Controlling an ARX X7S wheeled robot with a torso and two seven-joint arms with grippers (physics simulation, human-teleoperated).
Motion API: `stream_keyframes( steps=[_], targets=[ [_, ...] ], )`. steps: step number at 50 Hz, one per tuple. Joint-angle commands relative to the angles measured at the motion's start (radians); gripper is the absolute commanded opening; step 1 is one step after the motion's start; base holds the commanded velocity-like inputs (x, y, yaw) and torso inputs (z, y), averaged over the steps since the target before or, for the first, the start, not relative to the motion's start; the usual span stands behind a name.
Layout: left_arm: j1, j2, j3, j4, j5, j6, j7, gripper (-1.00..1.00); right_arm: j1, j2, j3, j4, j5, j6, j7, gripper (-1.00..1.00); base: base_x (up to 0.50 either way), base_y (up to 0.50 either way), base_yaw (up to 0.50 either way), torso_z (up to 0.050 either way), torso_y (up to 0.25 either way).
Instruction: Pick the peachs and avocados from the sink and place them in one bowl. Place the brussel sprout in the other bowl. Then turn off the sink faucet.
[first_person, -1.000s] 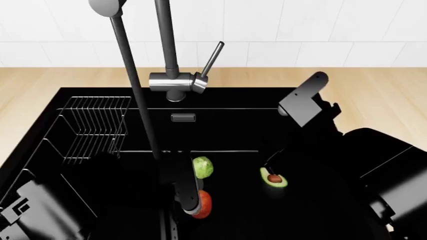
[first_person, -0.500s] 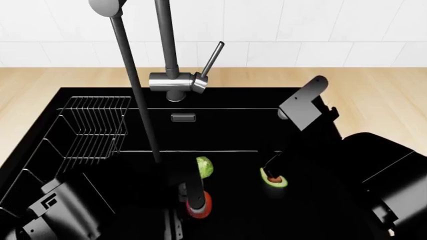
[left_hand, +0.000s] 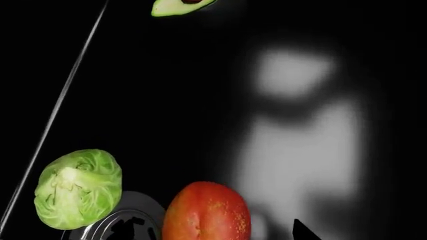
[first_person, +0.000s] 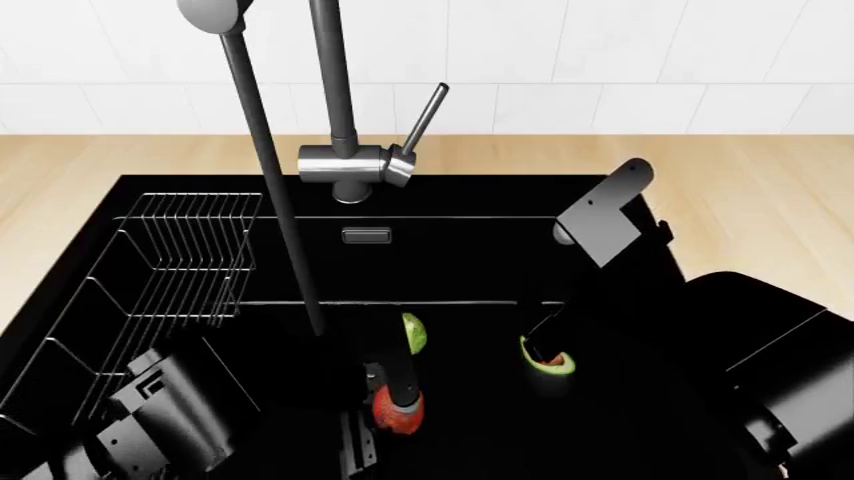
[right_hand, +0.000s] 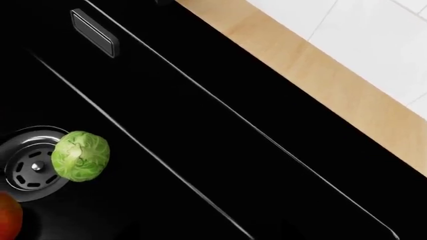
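1. Left wrist view: brussel sprout (left_hand: 78, 188) and peach (left_hand: 207, 212) are seen beside the drain (left_hand: 123, 227); avocado (left_hand: 179, 6) lies apart.
2. Head view: left gripper (first_person: 387, 392) is poised over the peach; neither claw's opening can be judged.
3. Right wrist view: the sprout is seen overlapping the drain's edge in the sink (right_hand: 220, 165).

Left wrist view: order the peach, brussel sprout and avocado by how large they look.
1. Peach and brussel sprout: look alike; the peach is cut off by the frame edge.
2. Avocado: smallest, though farther away and mostly cropped.

red-orange peach (left_hand: 206, 212), yellow-green sprout (left_hand: 78, 188), black sink (right_hand: 220, 165)
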Motion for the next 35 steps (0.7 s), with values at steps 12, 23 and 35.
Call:
stream_keyframes(
  steps=[12, 23, 35],
  targets=[
    [0.017, 0.055, 0.050, -0.193, 0.045, 0.120, 0.002, 1.00, -0.009, -0.003, 0.005, -0.004, 0.011, -0.002, 0.007, 1.00, 0.00, 0.00, 0.00, 0.000, 0.000],
    [0.032, 0.075, 0.070, -0.264, 0.059, 0.159, 0.001, 1.00, -0.013, -0.007, 0.008, -0.001, 0.016, -0.010, 0.009, 1.00, 0.00, 0.00, 0.00, 0.000, 0.000],
    [0.050, 0.062, 0.084, -0.222, 0.063, 0.191, 0.001, -1.00, -0.022, -0.007, 0.011, 0.003, 0.020, -0.018, 0.012, 1.00, 0.00, 0.00, 0.00, 0.000, 0.000]
  ],
)
